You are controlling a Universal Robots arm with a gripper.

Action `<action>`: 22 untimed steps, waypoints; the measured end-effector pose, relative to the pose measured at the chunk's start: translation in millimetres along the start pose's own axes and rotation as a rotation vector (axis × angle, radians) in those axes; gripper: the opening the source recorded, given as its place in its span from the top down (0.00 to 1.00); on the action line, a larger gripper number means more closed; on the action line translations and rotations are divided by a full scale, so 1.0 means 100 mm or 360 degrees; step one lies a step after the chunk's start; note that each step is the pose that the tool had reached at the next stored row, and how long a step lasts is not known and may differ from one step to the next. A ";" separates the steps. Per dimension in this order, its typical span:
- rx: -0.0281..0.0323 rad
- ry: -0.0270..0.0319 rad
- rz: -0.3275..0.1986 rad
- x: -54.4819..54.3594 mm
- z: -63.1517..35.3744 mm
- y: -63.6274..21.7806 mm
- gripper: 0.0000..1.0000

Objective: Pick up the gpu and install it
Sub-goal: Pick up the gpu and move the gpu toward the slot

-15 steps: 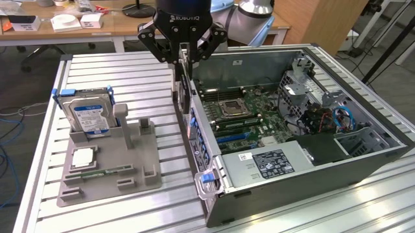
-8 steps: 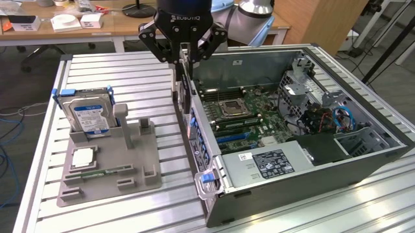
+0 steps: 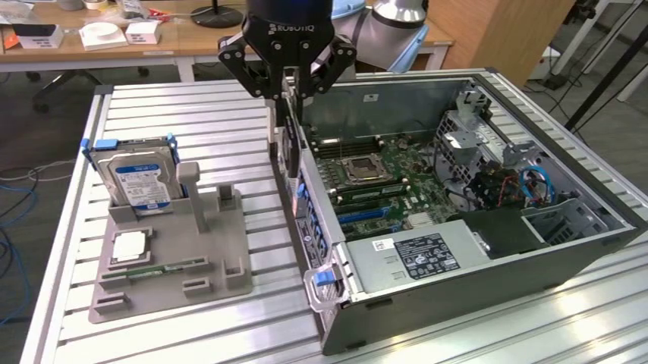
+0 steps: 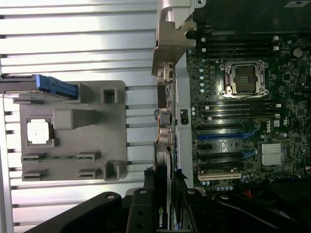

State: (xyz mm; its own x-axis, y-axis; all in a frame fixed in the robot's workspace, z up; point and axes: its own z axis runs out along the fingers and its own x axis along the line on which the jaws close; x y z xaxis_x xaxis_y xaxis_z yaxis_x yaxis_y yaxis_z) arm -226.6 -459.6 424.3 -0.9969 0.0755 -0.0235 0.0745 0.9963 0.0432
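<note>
Nearest my wrist camera, the gripper (image 4: 164, 191) is around the top edge of the graphics card (image 4: 160, 218), which hangs edge-down between its fingers.

Going from the exterior view's left, a grey holder (image 3: 152, 299) sits on the slatted table (image 3: 182, 114) with a hard drive (image 3: 136, 178) standing upright in it, well apart from the card. The card itself hangs right at the near wall of the open computer case (image 3: 486, 280); I cannot tell if they touch. Right of that wall lies the motherboard (image 3: 369, 182), then the metal drive cage (image 3: 476, 144).

I judge the card light and stiff but fragile. It is best held across its cooler shroud and board, as it is now, away from the contacts. The wall's rim is the tight spot. There is free room above the motherboard, less toward the cage.
</note>
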 end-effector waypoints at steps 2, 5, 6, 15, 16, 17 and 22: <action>0.00000 0.00000 0.0000 0.00 0.000 0.000 0.74; 0.00000 0.00000 -0.0001 -0.04 0.001 0.003 0.74; 0.00000 0.00000 0.0000 -0.04 0.001 0.003 0.74; 0.00001 0.00001 -0.0001 -0.07 0.002 0.005 0.74; 0.00000 0.00001 -0.0001 -0.07 0.002 0.006 0.74; 0.00001 0.00001 -0.0001 -0.08 0.002 0.006 0.74; 0.00002 0.00001 0.0000 -0.10 0.002 0.007 0.74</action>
State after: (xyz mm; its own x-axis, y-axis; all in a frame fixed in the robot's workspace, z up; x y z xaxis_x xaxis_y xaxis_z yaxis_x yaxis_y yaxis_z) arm -217.0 -459.6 424.4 -0.9969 0.0752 -0.0234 0.0741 0.9963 0.0431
